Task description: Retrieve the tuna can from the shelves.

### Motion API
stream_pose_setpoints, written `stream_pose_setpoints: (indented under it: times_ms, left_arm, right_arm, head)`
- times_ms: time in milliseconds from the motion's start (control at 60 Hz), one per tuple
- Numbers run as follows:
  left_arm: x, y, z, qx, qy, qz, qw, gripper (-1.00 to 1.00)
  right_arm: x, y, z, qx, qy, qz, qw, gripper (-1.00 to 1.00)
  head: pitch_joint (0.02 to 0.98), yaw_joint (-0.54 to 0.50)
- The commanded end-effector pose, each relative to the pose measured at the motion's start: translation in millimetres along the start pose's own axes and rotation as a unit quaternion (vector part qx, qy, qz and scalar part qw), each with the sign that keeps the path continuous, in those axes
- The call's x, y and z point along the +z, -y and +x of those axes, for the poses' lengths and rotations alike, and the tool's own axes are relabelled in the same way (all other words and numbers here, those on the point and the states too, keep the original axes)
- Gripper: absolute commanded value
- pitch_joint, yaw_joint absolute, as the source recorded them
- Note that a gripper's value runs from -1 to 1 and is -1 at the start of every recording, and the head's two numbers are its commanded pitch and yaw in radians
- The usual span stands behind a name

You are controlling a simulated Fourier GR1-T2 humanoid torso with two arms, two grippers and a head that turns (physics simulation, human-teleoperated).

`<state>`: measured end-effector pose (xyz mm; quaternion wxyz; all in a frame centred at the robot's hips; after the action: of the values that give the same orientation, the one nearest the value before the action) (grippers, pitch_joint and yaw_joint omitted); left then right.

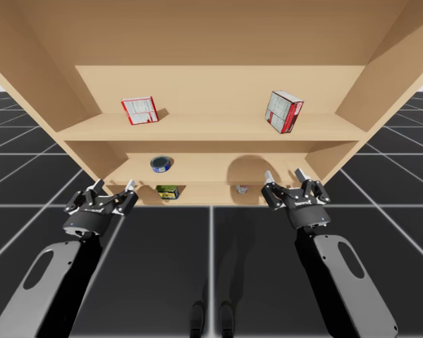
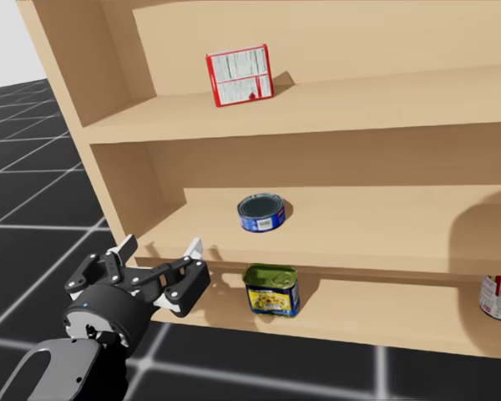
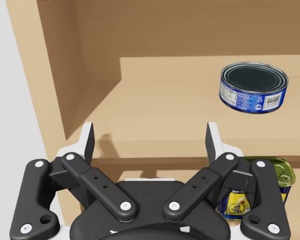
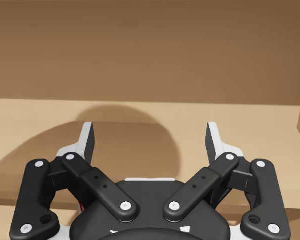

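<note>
Tuna can: the short blue round tuna can point(image 2: 261, 212) stands upright on the middle shelf point(image 2: 384, 225), in its left half and set back from the front edge.
Left end effector: your left end effector point(image 3: 150, 132) has its fingers spread apart with nothing between them. It hovers just at the shelf's front edge, near the left wall.
Bearing: the can lies ahead of it, off toward 1 o'clock and deeper in.
Right end effector: your right end effector point(image 1: 282, 176) is also spread and empty. In the high view the can sits at its 10 o'clock, well apart.
Nearer arm: the left, by my judgement.
Axis: vertical, and since the can is round, any side should suit.
Watch: the green-topped rectangular can point(image 2: 272, 290) on the shelf below, toward 6 o'clock from the tuna can.
</note>
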<state>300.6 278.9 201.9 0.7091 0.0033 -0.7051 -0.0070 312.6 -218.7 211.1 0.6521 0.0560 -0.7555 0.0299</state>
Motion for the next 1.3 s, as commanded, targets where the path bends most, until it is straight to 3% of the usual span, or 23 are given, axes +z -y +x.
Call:
stream_pose_setpoints:
  times_ms: [17, 183, 267, 383, 467, 800, 850, 900, 950, 1000, 1300]
  left_arm:
    - [4.2, 4.3, 5.9, 0.011, 0.005, -0.011, 0.9999, -1.0]
    - [23.5, 20.0, 31.9, 0.022, 0.006, -0.057, 0.9981, -1.0]
    - [29.1, 31.0, 44.7, 0.016, -0.004, -0.08, 0.9967, -1.0]
    - [24.0, 45.8, 57.5, 0.013, -0.019, -0.11, 0.9937, -1.0]
    - [10.6, 56.3, 60.4, 0.023, -0.031, -0.126, 0.9913, -1.0]
    - [-31.5, 79.1, 51.1, 0.002, -0.031, -0.119, 0.9924, -1.0]
    - [-35.4, 80.2, 48.4, 0.008, -0.029, -0.12, 0.9923, -1.0]
    - [-43.1, 81.3, 42.7, -0.005, -0.028, -0.106, 0.9939, -1.0]
    - [-48.6, 81.9, 38.6, -0.001, -0.031, -0.106, 0.9939, -1.0]
    - [-55.5, 81.4, 34.5, -0.015, -0.036, -0.092, 0.995, -1.0]
    - [-90.4, 79.5, 19.6, 0.006, -0.064, -0.08, 0.9947, -1.0]
  right_arm:
    - [-0.8, 1.8, -0.9, 0.0, -0.002, -0.005, 1.0, -1.0]
    - [-0.1, 1.9, -1.2, -0.002, -0.004, -0.013, 0.9999, -1.0]
    - [0.3, 2.2, -0.8, -0.003, -0.003, -0.013, 0.9999, -1.0]
    - [-0.7, 3.6, -1.1, -0.003, -0.003, -0.012, 0.9999, -1.0]
    - [-1.2, 4.8, -1.3, -0.003, -0.003, -0.013, 0.9999, -1.0]
    - [-1.9, 7.3, 0.4, -0.004, -0.001, -0.013, 0.9999, -1.0]
    - [-1.8, 7.5, 0.6, -0.005, 0.0, -0.014, 0.9999, -1.0]
    - [-2.0, 8.0, 0.9, -0.005, 0.001, -0.014, 0.9999, -1.0]
    - [-2.1, 8.3, 0.8, -0.005, 0.0, -0.014, 0.9999, -1.0]
    - [-2.1, 8.5, 0.9, -0.005, 0.0, -0.015, 0.9999, -1.0]
    - [-2.2, 9.8, 0.5, -0.003, -0.002, -0.019, 0.9998, -1.0]
  head:
    - [0.559, 0.32]
    - [0.56, 0.31]
    - [0.556, 0.31]
    - [0.551, 0.31]
    - [0.545, 0.31]
    - [0.55, 0.31]
    - [0.55, 0.31]
    - [0.549, 0.31]
    - [0.547, 0.31]
    - [0.547, 0.31]
    - [0.547, 0.3]
